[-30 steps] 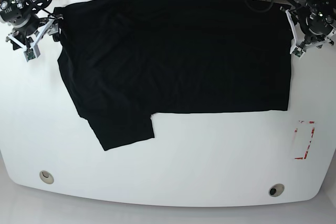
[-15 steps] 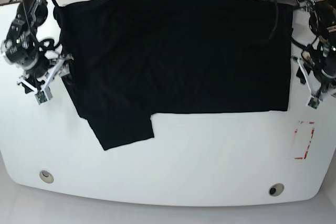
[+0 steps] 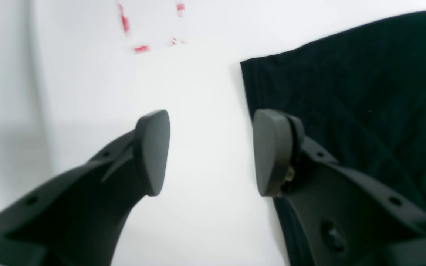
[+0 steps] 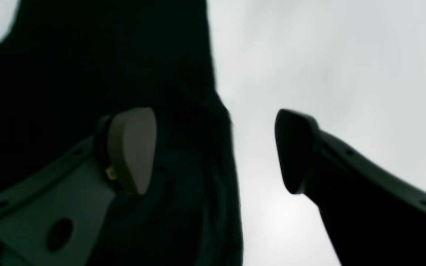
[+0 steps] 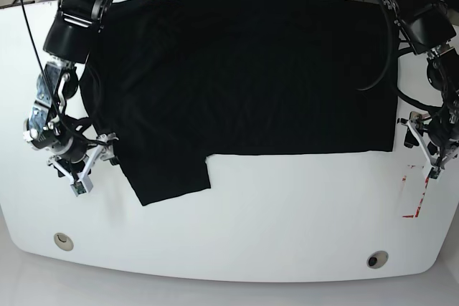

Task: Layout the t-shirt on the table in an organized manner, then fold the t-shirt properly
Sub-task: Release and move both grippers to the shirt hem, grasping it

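The black t-shirt (image 5: 244, 77) lies spread flat over the far half of the white table (image 5: 287, 213), one sleeve (image 5: 168, 173) pointing toward the front left. My left gripper (image 5: 422, 147) hovers open just off the shirt's near right corner; in the left wrist view that gripper (image 3: 211, 151) straddles bare table, and the shirt corner (image 3: 346, 92) lies under its right finger. My right gripper (image 5: 95, 170) is open beside the sleeve; in the right wrist view the shirt's edge (image 4: 87, 74) runs between the open fingers of the gripper (image 4: 215, 149).
A red dashed rectangle mark (image 5: 416, 191) sits at the front right, just below my left gripper, and shows in the left wrist view (image 3: 142, 48). Two round grey grommet holes (image 5: 63, 241) (image 5: 377, 259) sit near the front edge. Cables lie beyond the far edge.
Both arms have travelled from the shirt's far corners toward the front along its side edges, reaching the sleeve on the left and the near right corner. The shirt has not moved.
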{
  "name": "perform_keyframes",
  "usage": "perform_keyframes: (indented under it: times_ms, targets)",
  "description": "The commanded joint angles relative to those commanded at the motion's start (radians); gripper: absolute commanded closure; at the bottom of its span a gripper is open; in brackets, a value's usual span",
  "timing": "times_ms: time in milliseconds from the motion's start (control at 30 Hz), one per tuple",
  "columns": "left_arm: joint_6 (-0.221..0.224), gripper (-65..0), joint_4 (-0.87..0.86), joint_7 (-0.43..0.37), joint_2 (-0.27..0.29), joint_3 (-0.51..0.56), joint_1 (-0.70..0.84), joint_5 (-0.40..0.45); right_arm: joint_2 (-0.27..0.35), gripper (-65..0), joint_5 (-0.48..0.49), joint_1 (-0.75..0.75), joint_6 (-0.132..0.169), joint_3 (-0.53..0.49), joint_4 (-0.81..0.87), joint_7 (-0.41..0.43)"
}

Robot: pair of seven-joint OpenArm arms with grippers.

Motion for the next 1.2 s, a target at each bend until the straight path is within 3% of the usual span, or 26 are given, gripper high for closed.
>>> perform_keyframes:
  times_ms: [233, 433, 800, 933, 1100, 1133, 1200]
  targets:
    - [0.0, -33.2, -0.1, -0.072, 0.002, 0.0, -0.009, 0.02, 0.012, -48.2, -0.014, 0.11, 0.0, -0.005, -0.31, 0.163]
    - [0.0, -33.2, -0.106, -0.078, 0.002, 0.0, -0.008, 0.02, 0.009, -48.2, -0.106, 0.138, 0.0, -0.003, -0.428, 0.273]
    - [0.0, -33.2, -0.107, -0.078, 0.002, 0.0, -0.009, 0.02, -0.028, -47.7, -0.106, 0.087, 0.0, -0.003, -0.44, 0.279]
    - [0.0, -33.2, -0.107, -0.08, 0.002, 0.0, -0.009, 0.02, -0.04, -34.7, -0.104, 0.072, 0.0, -0.003, -0.439, 0.279]
    - [0.0, -33.2, -0.109, -0.081, 0.002, 0.0, -0.009, 0.02, -0.048, -3.5, -0.104, 0.071, 0.0, -0.003, -0.422, 0.279]
    - [0.0, -33.2, -0.109, -0.081, 0.002, 0.0, -0.009, 0.02, -0.048, 0.0, -0.106, 0.071, 0.0, -0.003, -0.42, 0.279]
    - [0.0, -33.2, -0.11, -0.084, 0.003, 0.0, -0.009, 0.02, -0.048, 0.0, -0.106, 0.071, 0.0, -0.003, -0.42, 0.279]
